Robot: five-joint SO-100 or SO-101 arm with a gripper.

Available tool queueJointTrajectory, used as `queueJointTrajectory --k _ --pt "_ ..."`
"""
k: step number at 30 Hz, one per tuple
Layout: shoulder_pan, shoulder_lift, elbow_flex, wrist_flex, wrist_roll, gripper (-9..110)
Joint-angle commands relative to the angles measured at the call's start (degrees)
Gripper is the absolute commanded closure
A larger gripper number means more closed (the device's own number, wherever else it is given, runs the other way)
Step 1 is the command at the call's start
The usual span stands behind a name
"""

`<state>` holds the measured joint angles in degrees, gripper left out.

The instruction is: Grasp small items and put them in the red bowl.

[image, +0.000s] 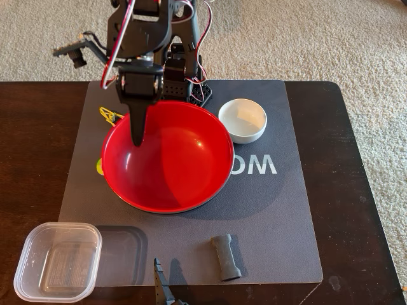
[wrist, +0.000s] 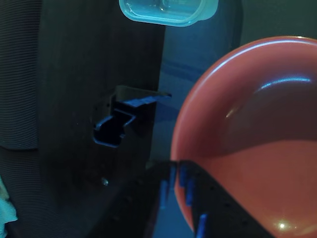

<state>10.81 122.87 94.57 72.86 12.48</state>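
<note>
Hanging my pincer (image: 137, 136) over the red bowl's (image: 184, 184) ten-o'clock rim; whether it's apart or together, I cannot tell. Nothing held, apparently.

Glossy red bowl (image: 172, 159) on a matt grey mat (image: 273, 216). Clear plastic tub (image: 58, 262); dark polished wooden table (image: 356, 159); rough beige carpet (image: 318, 38).

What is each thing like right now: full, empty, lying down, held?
red bowl: upright, empty.
white bowl: upright, looks empty.
clear tub: upright, empty, lidless.
grey spool: lying on the mat.
yellow clip: on the mat, beside the red bowl.
gripper: over the red bowl; open or shut unclear.
</note>
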Motion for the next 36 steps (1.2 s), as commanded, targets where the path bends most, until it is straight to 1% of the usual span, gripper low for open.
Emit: queueJointTrajectory --k 1,4,6,9,11,14,16,17,21,23,26,27,29,31,36 --pt "0.18 2.72 0.18 0.00 0.62 101" --pt "2.11 5.36 2.02 0.00 2.11 101" --pt "4.92 8.96 4.66 0.09 5.10 101" --pt "9.93 16.26 10.99 1.32 13.01 101" --pt "13.27 20.21 14.59 4.13 20.04 101" --pt "21.18 23.38 20.13 6.59 34.45 101" --pt "27.16 20.04 20.30 10.99 47.46 101" --pt "31.20 17.49 19.78 12.30 51.68 100" --pt "44.91 13.18 19.78 12.48 62.75 99" --pt "50.36 13.45 20.74 13.01 70.58 98" --pt "61.17 11.07 21.09 17.05 94.31 95" --pt "63.98 10.02 21.09 16.88 99.93 95" --pt "67.32 7.38 20.48 16.35 109.34 93" --pt "67.94 4.39 19.34 15.73 113.55 92" --pt "71.46 0.44 19.16 13.27 128.58 83"
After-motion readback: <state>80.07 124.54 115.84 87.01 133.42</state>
